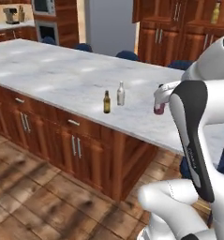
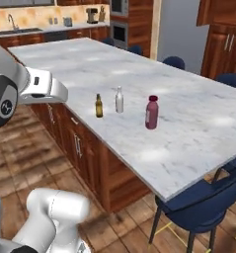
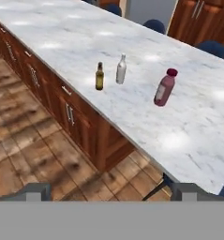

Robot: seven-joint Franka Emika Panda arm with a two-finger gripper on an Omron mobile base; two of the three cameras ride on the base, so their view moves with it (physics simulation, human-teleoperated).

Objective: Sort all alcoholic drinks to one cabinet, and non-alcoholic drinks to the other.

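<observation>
Three drinks stand on the marble island counter (image 2: pixel 188 123). The dark amber bottle (image 3: pixel 100 76) is nearest the front edge, with the whitish bottle (image 3: pixel 121 69) just behind it. The pinkish bottle with a maroon cap (image 3: pixel 164 87) stands further right, apart from both. In the left base view the amber bottle (image 1: pixel 107 102) and whitish bottle (image 1: pixel 121 93) are plain, while the pinkish bottle (image 1: pixel 159 109) is half hidden behind my arm. A yellowish bottle (image 1: pixel 216 12) sits on a shelf of the reddish-brown cabinet (image 1: pixel 160 33). My gripper (image 3: pixel 113 192) is open, high above the floor, well short of the bottles.
Blue chairs (image 2: pixel 201 202) stand at the island's near right end, and more line its far side (image 1: pixel 127 55). Drawers and doors with silver handles (image 3: pixel 69 112) run under the counter. Wooden floor (image 3: pixel 33 154) lies in front. More cabinets (image 2: pixel 223 44) fill the back wall.
</observation>
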